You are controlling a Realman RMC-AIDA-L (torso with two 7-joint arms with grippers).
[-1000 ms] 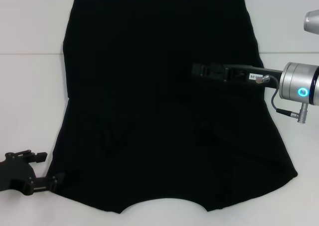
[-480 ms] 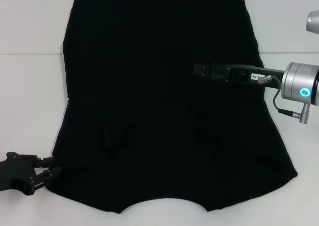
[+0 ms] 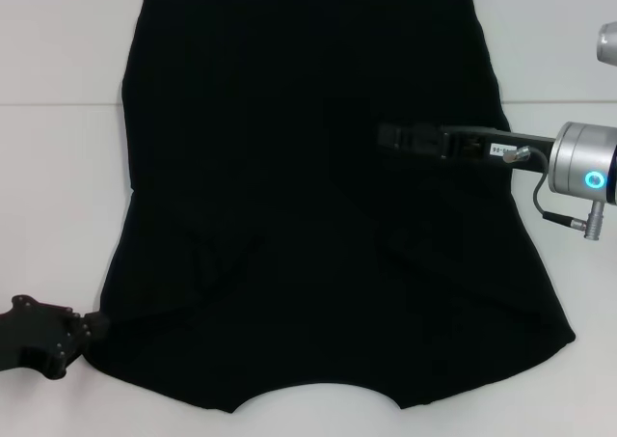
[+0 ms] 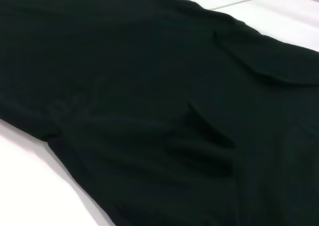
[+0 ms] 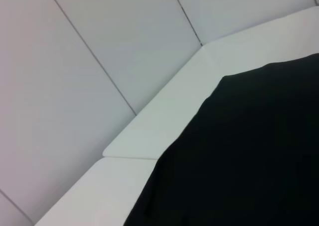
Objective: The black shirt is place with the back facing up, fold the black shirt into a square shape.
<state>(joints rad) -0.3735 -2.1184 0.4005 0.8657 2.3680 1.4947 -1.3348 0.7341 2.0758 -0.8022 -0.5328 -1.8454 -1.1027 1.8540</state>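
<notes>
The black shirt [image 3: 308, 167] lies spread flat on the white table [image 3: 58, 167], plain side up, and fills most of the head view. My left gripper [image 3: 92, 327] sits at the shirt's near left corner, fingers pinched together on the cloth edge. Creases run from that corner toward the middle of the cloth. My right gripper [image 3: 384, 135] hovers over the shirt's right half, pointing toward the left. The left wrist view shows rumpled folds of the shirt [image 4: 149, 86] close up. In the right wrist view, the shirt's far edge [image 5: 249, 151] lies on the table.
White table shows as bare strips along both sides of the shirt. A seam line crosses the table [image 3: 48, 104] behind the left side. Pale wall panels [image 5: 75, 61] rise beyond the table's far corner.
My left gripper's fingers went from spread apart to closed at the shirt's near left corner, and new creases formed there. My right gripper drifted slightly to the right.
</notes>
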